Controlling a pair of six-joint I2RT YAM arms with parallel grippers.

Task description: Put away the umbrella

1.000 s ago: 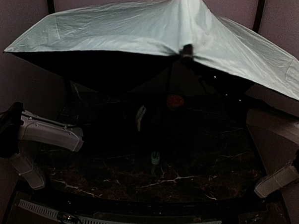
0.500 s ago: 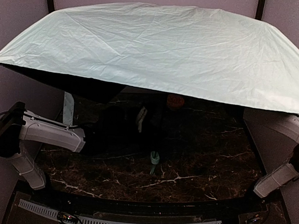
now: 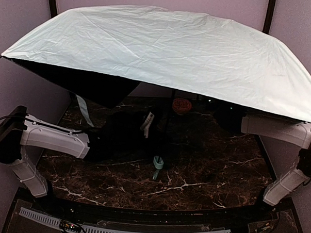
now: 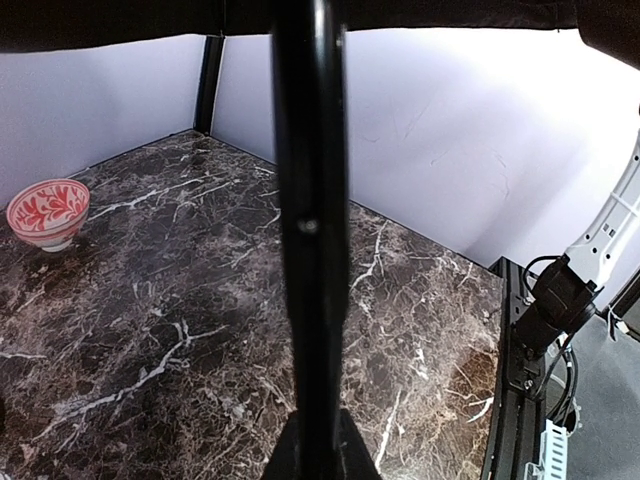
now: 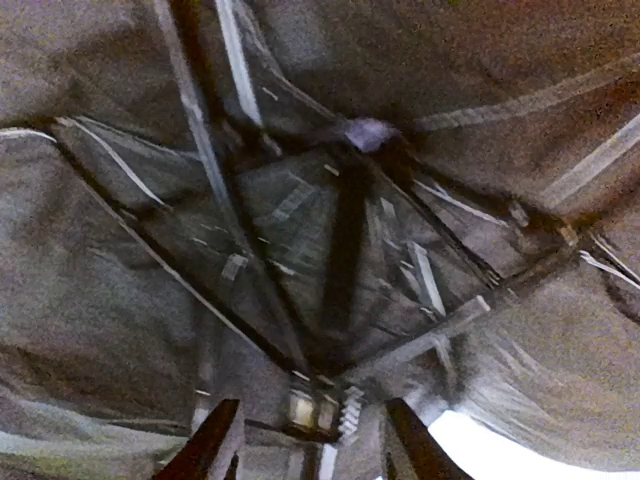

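The umbrella (image 3: 168,50) stands open, its pale mint canopy spanning nearly the whole top view. Its thin black shaft (image 4: 310,200) runs upright through the left wrist view, and my left gripper (image 4: 320,445) is shut on it low down. The mint handle and strap (image 3: 157,165) hang below that grip, over the marble. My right arm (image 3: 273,129) reaches in under the canopy from the right. In the right wrist view its gripper (image 5: 312,440) points up at the black lining and ribs (image 5: 340,250). The jaws stand apart, with the shaft's runner (image 5: 320,410) showing between them; contact is unclear.
A red-and-white patterned bowl (image 3: 182,105) sits at the back of the dark marble table (image 3: 194,170), also at the left in the left wrist view (image 4: 47,212). Pale walls enclose the table on three sides. The canopy overhangs both arms.
A second ago the canopy was drawn up into a peak with its black underside showing; it has since spread wide and flat. My right arm has come inward under its right edge.
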